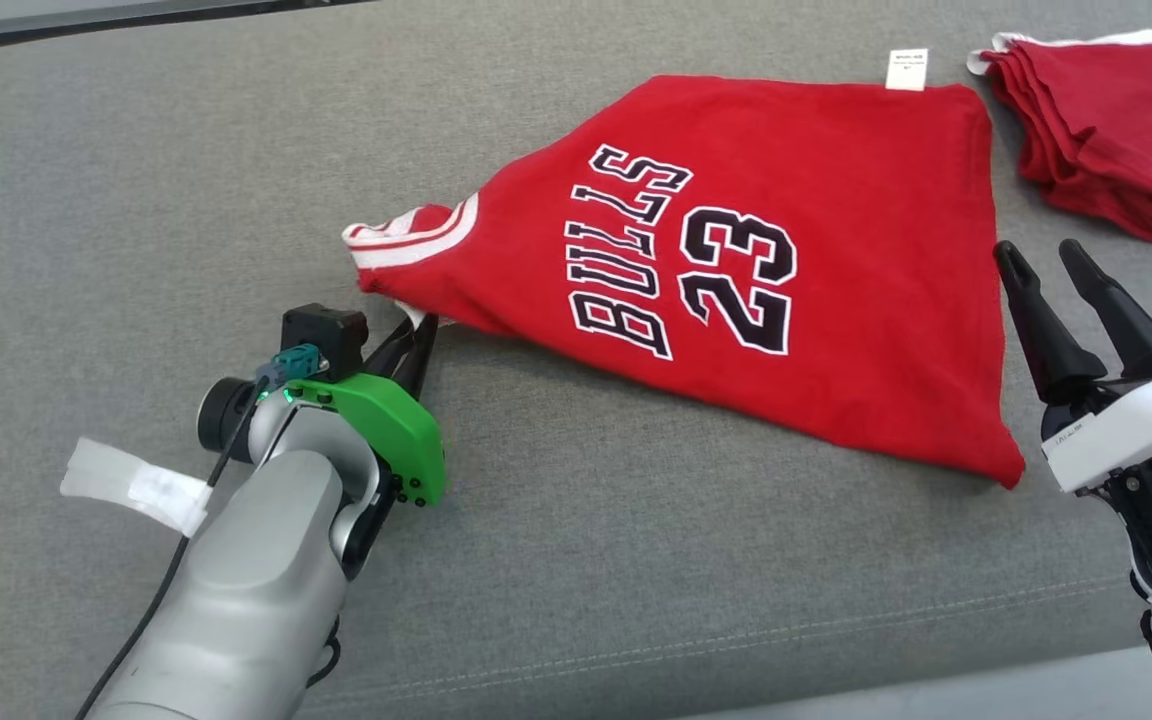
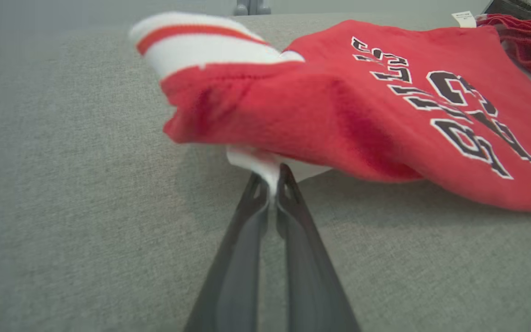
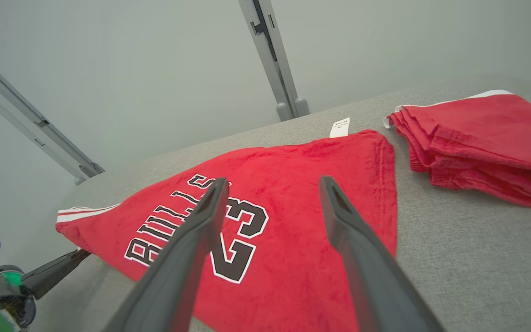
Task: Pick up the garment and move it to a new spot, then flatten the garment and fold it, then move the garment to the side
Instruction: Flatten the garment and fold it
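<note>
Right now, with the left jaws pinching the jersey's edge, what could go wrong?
1. The left gripper has its jaws shut on just a thin white edge of the garment; it may slip out on lifting.
2. The right gripper is open and holds nothing, so a one-sided pull could bunch it.
3. The folded red cloth lies close and might get dragged.

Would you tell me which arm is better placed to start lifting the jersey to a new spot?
Left. The left gripper is shut on a white fold at the striped corner of the jersey, so it probably only has to lift. The right gripper stands open beside its right edge, gripping nothing.
</note>
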You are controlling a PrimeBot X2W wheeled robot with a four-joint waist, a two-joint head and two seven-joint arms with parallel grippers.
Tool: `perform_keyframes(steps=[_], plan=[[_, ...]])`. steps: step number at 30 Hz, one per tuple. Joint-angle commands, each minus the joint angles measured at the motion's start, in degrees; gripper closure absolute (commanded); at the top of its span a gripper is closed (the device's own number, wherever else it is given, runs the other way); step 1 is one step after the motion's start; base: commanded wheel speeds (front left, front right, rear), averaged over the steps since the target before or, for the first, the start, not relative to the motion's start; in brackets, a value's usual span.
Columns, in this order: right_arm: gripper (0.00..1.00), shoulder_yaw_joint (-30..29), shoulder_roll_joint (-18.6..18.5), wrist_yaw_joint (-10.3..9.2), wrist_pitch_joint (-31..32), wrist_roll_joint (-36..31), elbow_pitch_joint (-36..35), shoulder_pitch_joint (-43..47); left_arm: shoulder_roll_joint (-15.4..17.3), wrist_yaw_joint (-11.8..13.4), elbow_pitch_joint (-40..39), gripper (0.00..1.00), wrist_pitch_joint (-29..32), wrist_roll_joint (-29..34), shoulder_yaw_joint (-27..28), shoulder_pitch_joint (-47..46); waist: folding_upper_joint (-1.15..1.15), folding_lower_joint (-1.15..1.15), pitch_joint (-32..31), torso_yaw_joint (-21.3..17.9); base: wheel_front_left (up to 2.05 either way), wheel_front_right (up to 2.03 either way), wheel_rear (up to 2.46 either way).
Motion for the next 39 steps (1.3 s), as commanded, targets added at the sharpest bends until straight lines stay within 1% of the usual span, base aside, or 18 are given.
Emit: perform_keyframes(steps=[1, 2, 3, 6, 9, 10, 11, 15, 19, 20, 23, 27, 30, 35, 36, 37, 38, 39], plan=[[0.0, -0.17, -0.04, 0.0, -0.47, 0.23, 0.14, 0.76, 1.87, -0.13, -3.24, 1.0, 0.5, -0.68, -0.82, 1.67, 0.0, 0.0, -2.16, 2.8, 0.0, 0.0, 0.0], [0.0, -0.24, -0.01, 0.0, -0.47, 0.2, 0.19, 1.01, 2.67, -0.13, -4.99, 1.0, 0.77, -0.84, -1.06, 2.15, 0.0, 0.0, -2.44, 3.24, 0.0, 0.0, 0.0], [0.0, -0.24, -0.01, 0.0, -0.47, 0.2, 0.19, 1.01, 2.67, -0.13, -4.99, 1.0, 0.77, -0.84, -1.06, 2.15, 0.0, 0.0, -2.44, 3.24, 0.0, 0.0, 0.0], [0.0, -0.5, 0.08, 0.0, -0.38, 0.24, 0.16, 1.52, 5.27, -0.1, -11.11, 1.0, 1.82, -1.29, -1.22, 3.97, 0.0, 0.0, -3.24, 4.43, 0.0, 0.0, 0.0], [0.0, -0.88, 0.12, 0.0, -0.14, 0.17, 0.04, 1.76, 8.0, 1.36, -18.93, 1.0, 3.54, -1.82, -0.77, 6.51, 0.0, 0.0, -3.84, 5.39, 0.0, 0.0, 0.0], [0.0, -1.15, 0.1, 0.0, 0.04, 0.07, -0.16, 2.05, 10.06, 2.91, -25.12, 1.0, 5.15, -2.09, -0.38, 8.61, 0.0, 0.0, -4.06, 5.98, 0.0, 0.0, 0.0], [0.0, -1.29, 0.14, 0.0, 0.15, 0.01, -0.22, 2.15, 11.27, 3.94, -28.47, 1.0, 6.17, -2.22, -0.22, 9.79, 0.0, 0.0, -4.11, 6.22, 0.0, 0.0, 0.0], [0.0, -1.7, 0.21, 0.0, 0.5, -0.24, -0.55, 2.06, 15.92, 8.63, -41.53, 1.0, 10.13, -2.74, 1.15, 15.21, 0.0, 0.0, -4.1, 6.9, 0.0, 0.0, 0.0], [0.0, -1.66, 0.11, 0.0, 1.14, -0.29, -0.71, 1.73, 20.22, 13.27, -52.45, 1.0, 14.31, -2.93, 1.94, 20.66, 0.0, 0.0, -3.84, 7.4, 0.0, 0.0, 0.0], [0.0, -1.59, 0.08, 0.0, 1.23, -0.31, -0.7, 1.61, 20.88, 14.16, -54.87, 1.0, 15.15, -2.7, 1.85, 21.8, 0.0, 0.0, -3.77, 7.45, 0.0, 0.0, 0.0], [0.0, -1.18, 0.31, 0.0, 1.57, -0.34, -0.65, 1.1, 21.43, 16.37, -61.24, 1.0, 17.57, -4.35, 1.56, 25.61, 0.0, 0.0, -3.47, 7.4, 0.0, 0.0, 0.0], [0.0, -0.12, 0.51, 0.0, 1.85, -0.29, 0.03, 0.51, 21.07, 18.56, -64.32, 1.0, 19.28, -6.17, 1.18, 29.29, 0.0, 0.0, -3.16, 7.12, 0.0, 0.0, 0.0], [0.0, 0.66, 0.38, 0.0, 2.01, -0.5, 0.63, 0.01, 20.45, 18.71, -62.65, 1.0, 19.35, -7.53, 1.38, 30.51, 0.0, 0.0, -3.0, 6.76, 0.0, 0.0, 0.0], [0.0, 2.02, 0.26, 0.0, 1.86, -0.41, 1.78, -1.05, 18.46, 17.32, -56.08, 1.0, 18.64, -10.87, 2.78, 29.91, 0.0, 0.0, -2.96, 6.16, 0.0, 0.0, 0.0], [0.0, 2.25, 0.27, 0.0, 1.8, -0.31, 2.02, -1.18, 18.16, 17.17, -54.35, 0.73, 18.62, -11.48, 3.08, 29.56, 0.0, 0.0, -2.99, 6.06, 0.0, 0.0, 0.0], [0.0, 2.53, 0.27, 0.0, 1.74, -0.2, 2.25, -1.28, 17.75, 16.82, -52.64, 0.29, 18.36, -11.86, 3.15, 29.22, 0.0, 0.0, -3.03, 5.96, 0.0, 0.0, 0.0], [0.0, 2.71, 0.25, 0.0, 1.63, -0.11, 2.47, -1.35, 17.44, 16.63, -51.24, 0.0, 17.97, -12.02, 3.26, 28.79, 0.0, 0.0, -3.09, 5.87, 0.0, 0.0, 0.0], [0.0, 2.87, 0.22, 0.0, 1.6, 0.0, 2.67, -1.42, 17.18, 16.46, -49.82, 0.0, 17.79, -12.35, 3.3, 28.61, 0.0, 0.0, -3.17, 5.81, 0.0, 0.0, 0.0]])
